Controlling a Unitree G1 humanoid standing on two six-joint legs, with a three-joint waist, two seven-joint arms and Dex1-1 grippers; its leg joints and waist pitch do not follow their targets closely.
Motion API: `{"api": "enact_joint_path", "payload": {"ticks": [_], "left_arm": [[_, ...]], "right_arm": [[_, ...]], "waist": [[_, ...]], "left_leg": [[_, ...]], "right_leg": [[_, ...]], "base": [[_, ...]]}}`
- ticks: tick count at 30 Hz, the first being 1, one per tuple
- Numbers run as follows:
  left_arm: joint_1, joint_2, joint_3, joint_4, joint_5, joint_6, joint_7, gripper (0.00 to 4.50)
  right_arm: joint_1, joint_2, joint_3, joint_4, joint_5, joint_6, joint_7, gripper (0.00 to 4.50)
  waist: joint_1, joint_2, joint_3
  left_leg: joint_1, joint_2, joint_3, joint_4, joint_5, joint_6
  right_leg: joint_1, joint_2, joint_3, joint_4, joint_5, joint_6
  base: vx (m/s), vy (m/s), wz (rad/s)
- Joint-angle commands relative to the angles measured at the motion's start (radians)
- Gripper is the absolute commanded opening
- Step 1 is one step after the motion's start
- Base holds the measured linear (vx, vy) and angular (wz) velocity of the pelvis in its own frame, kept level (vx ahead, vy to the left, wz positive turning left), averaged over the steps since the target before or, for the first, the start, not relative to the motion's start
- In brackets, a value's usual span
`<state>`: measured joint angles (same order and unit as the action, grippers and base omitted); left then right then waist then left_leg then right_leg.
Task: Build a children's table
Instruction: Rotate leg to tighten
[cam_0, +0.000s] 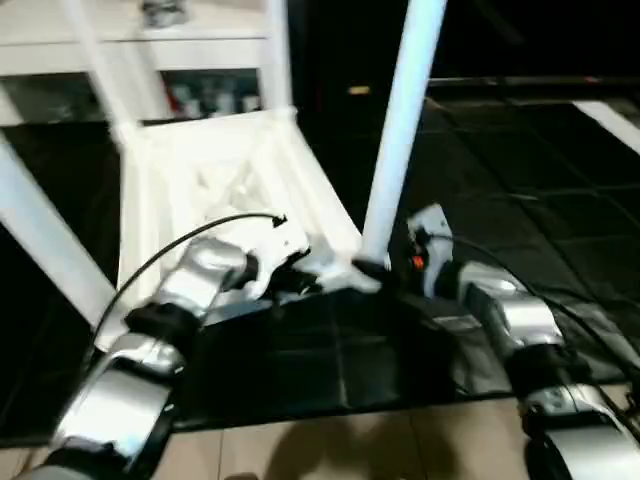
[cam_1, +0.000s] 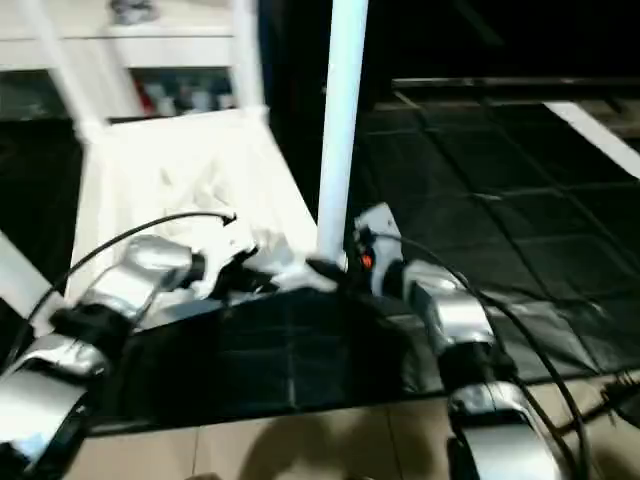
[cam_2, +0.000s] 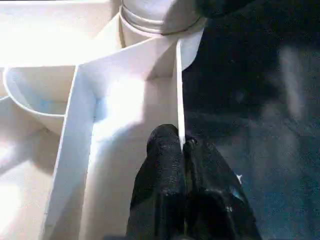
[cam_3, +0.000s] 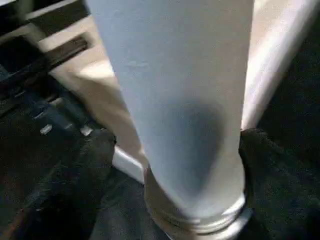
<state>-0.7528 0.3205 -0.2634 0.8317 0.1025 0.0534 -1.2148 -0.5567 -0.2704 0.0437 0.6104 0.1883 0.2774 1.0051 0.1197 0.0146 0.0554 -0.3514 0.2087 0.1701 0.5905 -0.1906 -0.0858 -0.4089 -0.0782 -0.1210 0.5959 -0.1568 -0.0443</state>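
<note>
The tabletop (cam_0: 215, 190) lies upside down on the dark floor (cam_0: 560, 200), ribbed underside up, and at its near right corner one leg (cam_0: 400, 120) stands almost upright in the socket (cam_3: 200, 220), its long axis running straight up past the head camera. The right pincer (cam_3: 175, 150) sits low at that leg's base, fingers (cam_3: 90, 165) spread wide on either side with visible gaps, so it grips nothing. The left pincer (cam_2: 185, 165) is pinched closed on the thin rim wall (cam_2: 178, 90) just beside the same corner. Judging by this, the right arm is nearer for any further seating of the leg
</note>
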Motion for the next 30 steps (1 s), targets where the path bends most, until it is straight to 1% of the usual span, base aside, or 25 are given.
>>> {"api": "enact_joint_path", "payload": {"ticks": [1, 2, 4, 5, 7, 10, 11, 12, 13, 15, 16, 20, 21, 22, 23, 25, 27, 30], "left_arm": [[-0.014, -0.002, -0.020, -0.044, -0.025, -0.048, -0.063, 0.00], [-0.013, 0.007, -0.018, -0.041, -0.031, -0.066, -0.086, 0.00], [-0.018, 0.011, -0.012, -0.029, -0.027, -0.092, -0.080, 0.00], [-0.021, 0.010, -0.008, -0.023, -0.026, -0.097, -0.070, 0.00], [-0.029, 0.000, 0.006, -0.012, -0.031, -0.089, -0.062, 0.00], [-0.031, -0.007, 0.006, -0.016, -0.034, -0.087, -0.059, 0.00], [-0.031, -0.013, 0.003, -0.016, -0.034, -0.088, -0.052, 0.27], [-0.032, -0.017, 0.000, -0.013, -0.032, -0.091, -0.044, 0.27], [-0.033, -0.019, -0.001, -0.010, -0.030, -0.094, -0.040, 0.27], [-0.039, -0.032, 0.002, 0.008, -0.025, -0.089, -0.012, 0.61], [-0.040, -0.039, -0.003, 0.015, -0.015, -0.097, 0.005, 0.64], [-0.045, -0.048, -0.011, 0.028, 0.004, -0.101, 0.035, 0.64], [-0.047, -0.049, -0.012, 0.032, 0.008, -0.096, 0.039, 0.64], [-0.048, -0.049, -0.012, 0.035, 0.010, -0.092, 0.042, 0.64], [-0.049, -0.050, -0.012, 0.036, 0.011, -0.090, 0.044, 0.64], [-0.053, -0.051, -0.012, 0.044, 0.015, -0.088, 0.052, 0.64], [-0.055, -0.049, -0.012, 0.051, 0.015, -0.087, 0.053, 0.64], [-0.051, -0.036, -0.023, 0.047, 0.021, -0.078, 0.034, 0.64]], "right_arm": [[0.006, -0.017, 0.016, -0.033, 0.012, 0.011, 0.059, 4.46], [0.017, -0.038, 0.024, -0.052, 0.018, 0.017, 0.101, 4.46], [0.028, -0.062, 0.031, -0.072, 0.024, 0.020, 0.138, 4.46], [0.031, -0.069, 0.033, -0.075, 0.024, 0.019, 0.146, 4.46], [0.036, -0.082, 0.039, -0.080, 0.026, 0.020, 0.165, 4.46], [0.048, -0.096, 0.051, -0.100, 0.031, 0.027, 0.196, 4.46], [0.053, -0.101, 0.053, -0.110, 0.036, 0.034, 0.205, 4.50], [0.055, -0.103, 0.053, -0.115, 0.038, 0.039, 0.208, 4.50], [0.056, -0.104, 0.053, -0.117, 0.039, 0.041, 0.209, 4.50], [0.059, -0.105, 0.052, -0.121, 0.041, 0.043, 0.208, 4.50], [0.061, -0.104, 0.051, -0.123, 0.041, 0.045, 0.203, 4.50], [0.064, -0.104, 0.051, -0.123, 0.038, 0.042, 0.198, 4.50], [0.066, -0.105, 0.052, -0.126, 0.037, 0.043, 0.197, 4.50], [0.067, -0.106, 0.053, -0.128, 0.038, 0.044, 0.195, 4.50], [0.068, -0.107, 0.053, -0.129, 0.039, 0.045, 0.194, 4.50], [0.070, -0.109, 0.056, -0.132, 0.040, 0.045, 0.192, 4.50], [0.071, -0.110, 0.057, -0.132, 0.039, 0.043, 0.188, 4.50], [0.070, -0.111, 0.058, -0.129, 0.035, 0.039, 0.185, 4.50]], "waist": [[0.001, 0.003, -0.080], [0.005, 0.000, -0.080], [0.014, 0.002, -0.080], [0.020, 0.001, -0.082], [0.023, -0.001, -0.081], [0.025, -0.003, -0.080], [0.026, -0.002, -0.080], [0.027, -0.002, -0.080], [0.026, -0.002, -0.080], [0.026, -0.003, -0.081], [0.027, 0.002, -0.081], [0.024, -0.004, -0.081], [0.023, -0.001, -0.081], [0.021, -0.004, -0.080], [0.021, -0.003, -0.079], [0.019, -0.003, -0.079], [0.018, -0.002, -0.076], [0.017, -0.003, -0.077]], "left_leg": [[0.007, 0.030, 0.001, -0.058, -0.136, 0.082], [0.004, 0.030, 0.000, -0.058, -0.131, 0.079], [0.003, 0.030, 0.000, -0.058, -0.128, 0.078], [0.006, 0.031, 0.000, -0.057, -0.125, 0.076], [0.001, 0.029, 0.000, -0.057, -0.119, 0.071], [0.000, 0.026, 0.000, -0.057, -0.124, 0.068], [-0.001, 0.026, 0.000, -0.057, -0.120, 0.068], [-0.001, 0.026, -0.001, -0.057, -0.119, 0.070], [-0.001, 0.026, -0.001, -0.057, -0.118, 0.070], [-0.002, 0.025, -0.001, -0.056, -0.119, 0.070], [-0.002, 0.025, -0.002, -0.056, -0.120, 0.069], [-0.005, 0.023, -0.002, -0.055, -0.118, 0.070], [-0.004, 0.023, -0.002, -0.055, -0.117, 0.072], [-0.007, 0.021, -0.002, -0.056, -0.118, 0.072], [-0.007, 0.019, -0.002, -0.056, -0.122, 0.072], [-0.005, 0.019, -0.001, -0.055, -0.125, 0.071], [-0.001, 0.021, -0.002, -0.058, -0.145, 0.065], [-0.001, 0.021, -0.002, -0.058, -0.148, 0.063]], "right_leg": [[0.064, -0.074, 0.060, -0.065, -0.202, -0.192], [0.066, -0.075, 0.060, -0.061, -0.194, -0.194], [0.066, -0.076, 0.060, -0.061, -0.196, -0.189], [0.064, -0.076, 0.061, -0.061, -0.191, -0.186], [0.067, -0.077, 0.060, -0.061, -0.194, -0.181], [0.068, -0.077, 0.059, -0.065, -0.224, -0.168], [0.069, -0.076, 0.059, -0.066, -0.231, -0.161], [0.069, -0.076, 0.058, -0.067, -0.232, -0.158], [0.068, -0.075, 0.058, -0.067, -0.233, -0.158], [0.068, -0.075, 0.057, -0.069, -0.244, -0.155], [0.068, -0.075, 0.056, -0.068, -0.243, -0.155], [0.071, -0.074, 0.055, -0.070, -0.238, -0.152], [0.070, -0.074, 0.054, -0.071, -0.245, -0.148], [0.072, -0.072, 0.054, -0.071, -0.248, -0.145], [0.072, -0.072, 0.052, -0.076, -0.273, -0.134], [0.070, -0.072, 0.052, -0.079, -0.296, -0.126], [0.068, -0.072, 0.051, -0.084, -0.336, -0.119], [0.068, -0.073, 0.051, -0.084, -0.338, -0.118]], "base": [[0.000, 0.000, 0.00], [0.000, 0.000, 0.00], [0.000, 0.000, 0.00], [0.000, 0.000, 0.00], [0.000, 0.000, 0.00], [0.000, 0.000, 0.00], [0.000, 0.000, 0.00], [0.000, 0.000, 0.00], [0.000, 0.000, 0.00], [0.000, 0.000, 0.00], [0.000, 0.000, 0.00], [0.000, 0.000, 0.00], [0.000, 0.000, 0.00], [0.000, 0.000, 0.00], [0.000, 0.000, 0.00], [0.000, 0.000, 0.00], [0.000, 0.000, 0.00], [0.000, 0.000, 0.00]]}}
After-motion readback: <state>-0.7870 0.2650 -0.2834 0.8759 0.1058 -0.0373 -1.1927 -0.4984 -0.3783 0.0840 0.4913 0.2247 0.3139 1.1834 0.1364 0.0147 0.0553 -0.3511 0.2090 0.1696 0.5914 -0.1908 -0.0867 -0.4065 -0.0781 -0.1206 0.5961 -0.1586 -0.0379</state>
